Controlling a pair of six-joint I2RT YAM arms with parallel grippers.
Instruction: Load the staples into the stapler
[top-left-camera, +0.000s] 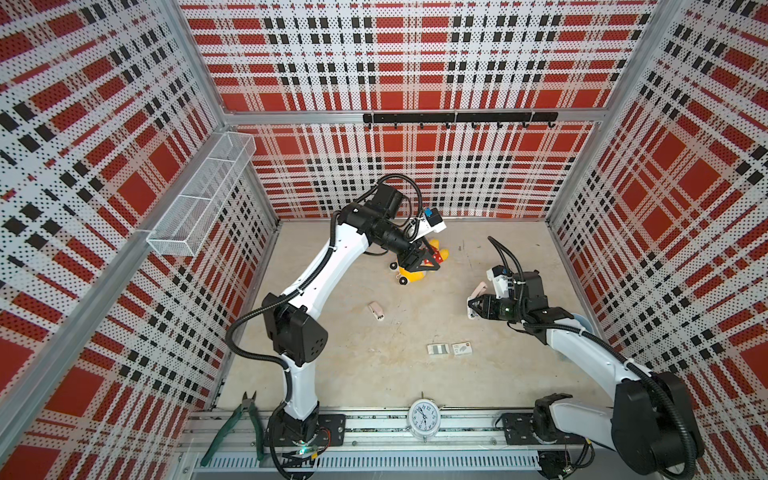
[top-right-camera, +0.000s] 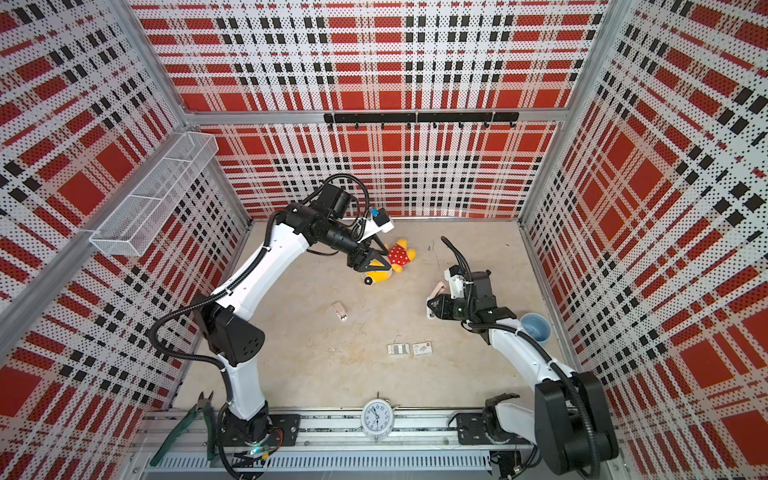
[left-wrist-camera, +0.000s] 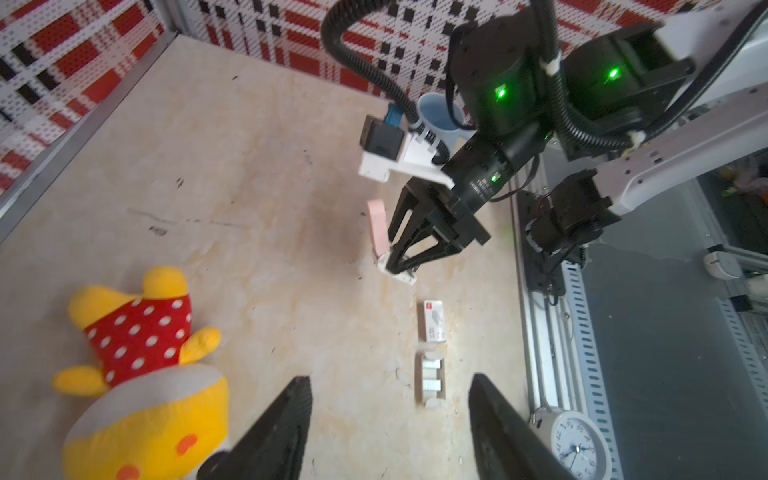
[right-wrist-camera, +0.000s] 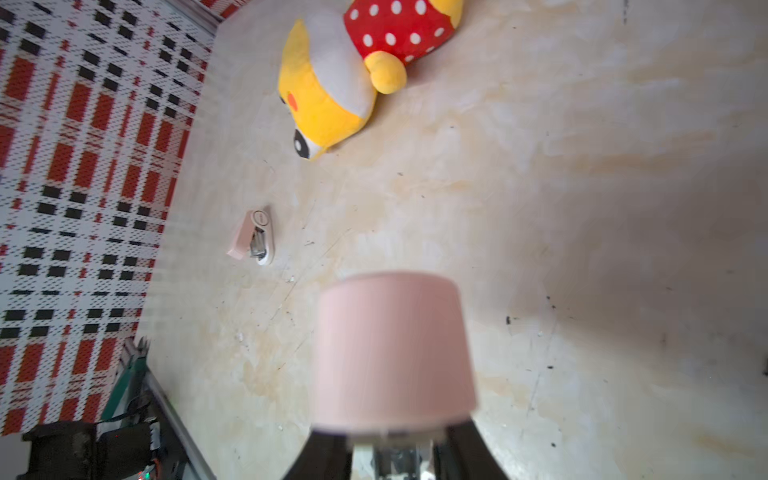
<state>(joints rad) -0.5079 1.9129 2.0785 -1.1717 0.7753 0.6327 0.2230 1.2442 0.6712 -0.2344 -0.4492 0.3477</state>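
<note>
Currently we hold the opened stapler (top-left-camera: 480, 289) right of centre, the right gripper (top-left-camera: 471, 309) jaws clamped on its base. The left gripper (left-wrist-camera: 390, 380) hangs empty, jaws apart, far centre. The staples (left-wrist-camera: 431, 376) lie in their tray (left-wrist-camera: 419, 386), near centre; next we must pinch one strip squarely.

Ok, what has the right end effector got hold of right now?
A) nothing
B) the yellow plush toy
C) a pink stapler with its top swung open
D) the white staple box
C: in the left wrist view the right end effector is clamped on the white base of the pink stapler, whose pink top stands swung up.
</note>
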